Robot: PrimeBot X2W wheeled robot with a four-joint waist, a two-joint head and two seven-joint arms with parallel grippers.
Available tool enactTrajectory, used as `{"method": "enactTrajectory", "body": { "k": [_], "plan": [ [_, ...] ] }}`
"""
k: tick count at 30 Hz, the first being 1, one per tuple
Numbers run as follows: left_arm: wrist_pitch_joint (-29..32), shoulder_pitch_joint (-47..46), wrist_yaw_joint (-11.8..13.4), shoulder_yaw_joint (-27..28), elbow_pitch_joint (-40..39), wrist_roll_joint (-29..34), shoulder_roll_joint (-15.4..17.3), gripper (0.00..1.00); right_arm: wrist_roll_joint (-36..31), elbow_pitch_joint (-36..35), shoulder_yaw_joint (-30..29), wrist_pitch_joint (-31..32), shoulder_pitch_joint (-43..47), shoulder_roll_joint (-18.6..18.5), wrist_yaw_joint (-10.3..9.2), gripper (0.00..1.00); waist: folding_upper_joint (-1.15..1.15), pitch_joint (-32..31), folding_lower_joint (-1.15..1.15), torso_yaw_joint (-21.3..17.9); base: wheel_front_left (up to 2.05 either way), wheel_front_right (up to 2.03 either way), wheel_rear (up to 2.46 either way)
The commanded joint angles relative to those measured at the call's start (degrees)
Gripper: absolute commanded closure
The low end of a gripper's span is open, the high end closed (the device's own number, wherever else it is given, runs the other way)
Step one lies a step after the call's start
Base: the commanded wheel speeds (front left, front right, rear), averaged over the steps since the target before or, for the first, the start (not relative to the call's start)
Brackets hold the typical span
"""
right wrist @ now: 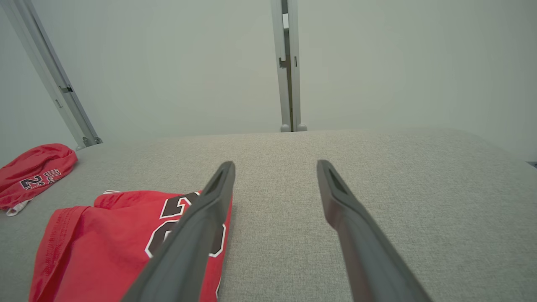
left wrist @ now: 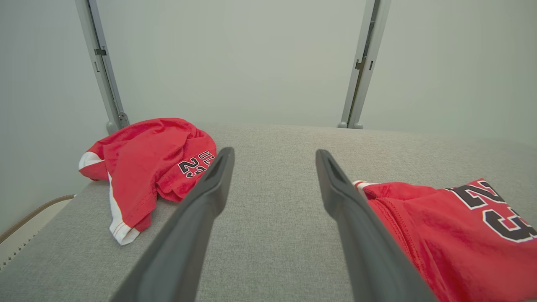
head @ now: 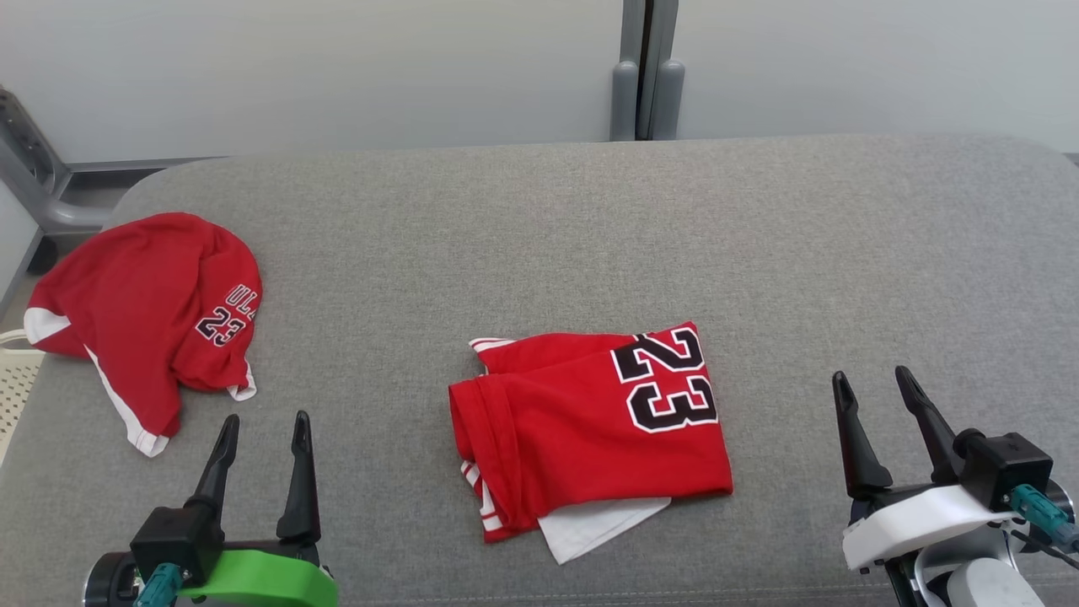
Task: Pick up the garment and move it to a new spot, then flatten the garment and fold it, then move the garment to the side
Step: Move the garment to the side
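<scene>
A red garment [head: 590, 430] with a black "23" lies folded near the middle front of the grey padded table [head: 590, 228]; a white layer sticks out under its front edge. It also shows at the right in the left wrist view [left wrist: 453, 235] and at the lower left in the right wrist view [right wrist: 105, 239]. My left gripper [head: 263, 421] hovers open at the front left, apart from the cloth. At the front right my right gripper [head: 875, 379] is open too, with nothing between its fingers.
A second red garment [head: 152, 320], crumpled, with white trim and "23", lies at the table's left edge [left wrist: 147, 167] [right wrist: 33, 172]. A pale wall with grey metal posts [head: 645, 76] stands behind the table. A cream perforated basket [head: 13, 379] sits off the left edge.
</scene>
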Motion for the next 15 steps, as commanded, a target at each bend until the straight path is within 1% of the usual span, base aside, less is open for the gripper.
{"method": "enactTrajectory", "body": {
  "k": [1, 5, 8, 15],
  "plan": [
    [-0.3, -0.2, 0.5, -0.2, -0.2, -0.3, 0.5, 0.0, 0.1, 0.2, 0.0, -0.2, -0.2, -0.2, -0.01, 0.0, 0.0, 0.0, 0.0, 0.1, 0.0, 0.0, 0.0],
    [-0.3, -0.6, 0.4, -0.6, -0.1, -0.3, 0.5, 0.0, 1.2, 1.5, -0.2, -0.1, -0.2, -0.2, -0.01, 0.0, 0.0, 0.0, 0.0, 0.8, 0.0, 0.0, 0.0],
    [-0.3, -1.3, 0.3, -0.9, -0.2, -0.3, 0.4, 0.0, 2.9, 3.5, 0.8, 0.8, -1.0, -0.9, -0.01, 0.0, 0.0, 0.3, 0.0, 1.9, 0.0, 0.0, 0.0],
    [-0.5, -3.4, -0.5, -2.5, -0.4, -0.4, -0.3, 0.0, 7.8, 11.5, 6.3, 3.1, -5.8, -3.5, -0.01, 0.0, 0.0, 2.9, 0.0, 6.4, 0.0, 0.0, 0.0]
  ]
}}
